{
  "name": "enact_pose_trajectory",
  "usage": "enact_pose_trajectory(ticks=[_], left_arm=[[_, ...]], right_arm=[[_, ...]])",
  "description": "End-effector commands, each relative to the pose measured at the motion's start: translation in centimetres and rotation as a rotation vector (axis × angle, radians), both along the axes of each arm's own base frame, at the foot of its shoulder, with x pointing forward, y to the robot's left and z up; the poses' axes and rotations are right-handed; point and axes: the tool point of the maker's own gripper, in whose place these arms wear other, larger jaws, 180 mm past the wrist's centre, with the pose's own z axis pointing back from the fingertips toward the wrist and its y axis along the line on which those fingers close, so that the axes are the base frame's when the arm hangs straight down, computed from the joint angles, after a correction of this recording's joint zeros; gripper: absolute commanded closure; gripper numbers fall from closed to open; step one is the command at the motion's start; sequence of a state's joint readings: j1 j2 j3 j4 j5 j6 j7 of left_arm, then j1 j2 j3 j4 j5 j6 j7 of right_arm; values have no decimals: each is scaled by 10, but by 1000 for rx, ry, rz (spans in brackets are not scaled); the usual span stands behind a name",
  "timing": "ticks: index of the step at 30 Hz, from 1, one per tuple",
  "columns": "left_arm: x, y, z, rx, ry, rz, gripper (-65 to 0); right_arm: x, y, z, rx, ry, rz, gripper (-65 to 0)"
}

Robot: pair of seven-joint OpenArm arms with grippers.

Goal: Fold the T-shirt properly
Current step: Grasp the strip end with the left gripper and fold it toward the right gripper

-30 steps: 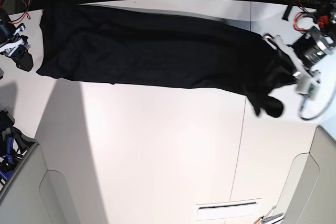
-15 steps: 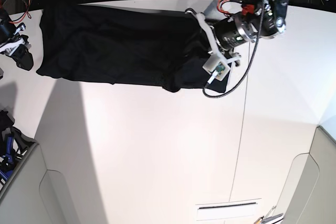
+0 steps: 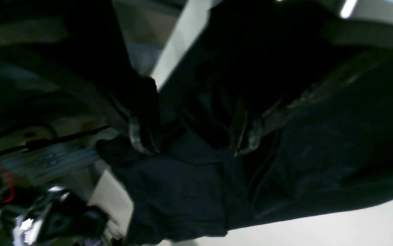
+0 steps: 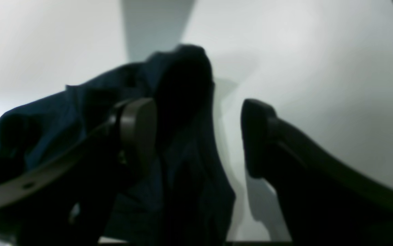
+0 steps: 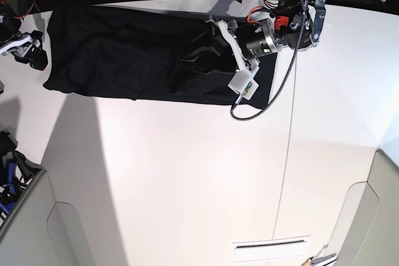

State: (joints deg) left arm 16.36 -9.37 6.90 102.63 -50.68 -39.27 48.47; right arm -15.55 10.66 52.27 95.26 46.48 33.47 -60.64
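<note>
base view: black t-shirt point(image 5: 131, 54) lies as a long band across the far part of the white table point(image 5: 187, 179), its right end doubled over onto the middle. left gripper point(image 5: 198, 59) hangs over that folded-over end, wrist camera box and a black cable just beside the shirt's near edge. left wrist view: left gripper point(image 3: 196, 135) fingers spread apart, dark fabric bunched below and between them; tips look close to or on the cloth, can't tell whether any is pinched. right gripper point(image 5: 36, 51) sits at the shirt's left end, at the table's far left edge. right wrist view: right gripper point(image 4: 199, 136) fingers wide apart, nothing clamped; the shirt's end lies on the table below, behind the left finger point(image 4: 138, 126) and part of the gap, other finger over bare table point(image 4: 319, 68).
</note>
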Motion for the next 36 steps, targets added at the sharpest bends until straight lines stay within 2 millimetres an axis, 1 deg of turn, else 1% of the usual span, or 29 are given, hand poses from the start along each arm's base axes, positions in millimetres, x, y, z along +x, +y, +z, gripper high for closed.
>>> enact_pose_trajectory(ticks=[1, 4, 7, 10, 14, 17, 20, 24, 25, 26, 27, 28, 30, 31, 34, 36], left_arm=[[1, -4, 12, -49, -19, -6, -348], [-1, -6, 14, -65, -6, -14, -348], [-1, -6, 14, -64, -6, -14, -348], [-1, -6, 14, -64, -6, -14, -348], [-1, -6, 14, -64, -6, -14, -348], [-2, -6, 13, -61, -4, -17, -348], [-2, -6, 13, -59, -2, -19, -348], [-2, -5, 13, -58, -3, -17, -348], [-1, -4, 13, -58, -6, -15, -348], [0, -3, 15, -57, -12, -11, -348], [1, -2, 17, -57, -21, -6, -348], [3, -1, 21, -56, -33, -3, -348], [7, 3, 30, -55, -67, 8, -348], [9, 4, 36, -52, -85, 11, -348], [11, 7, 52, -40, -138, 8, -348], [9, 5, 58, -26, -157, -13, -348]], right_arm=[[4, -6, 7, -12, -36, -1, -386], [-4, -7, -10, 31, 6, -23, -386], [-10, -1, -26, 71, 42, -18, -386], [-11, 12, -38, 108, 72, 9, -386], [-8, 39, -52, 152, 109, 82, -385], [-6, 59, -57, 173, 125, 139, -385], [-4, 73, -59, 197, 127, 173, -385], [-3, 78, -57, 215, 122, 185, -383], [-3, 78, -57, 215, 122, 185, -374], [-3, 78, -57, 216, 122, 185, -342], [-3, 78, -57, 215, 122, 185, -289], [-3, 78, -57, 215, 122, 185, -220], [-3, 78, -57, 216, 122, 185, -53], [-3, 78, -57, 215, 122, 185, 0], [-2, 76, -57, 214, 119, 182, 0], [1, 72, -54, 211, 104, 169, 0]])
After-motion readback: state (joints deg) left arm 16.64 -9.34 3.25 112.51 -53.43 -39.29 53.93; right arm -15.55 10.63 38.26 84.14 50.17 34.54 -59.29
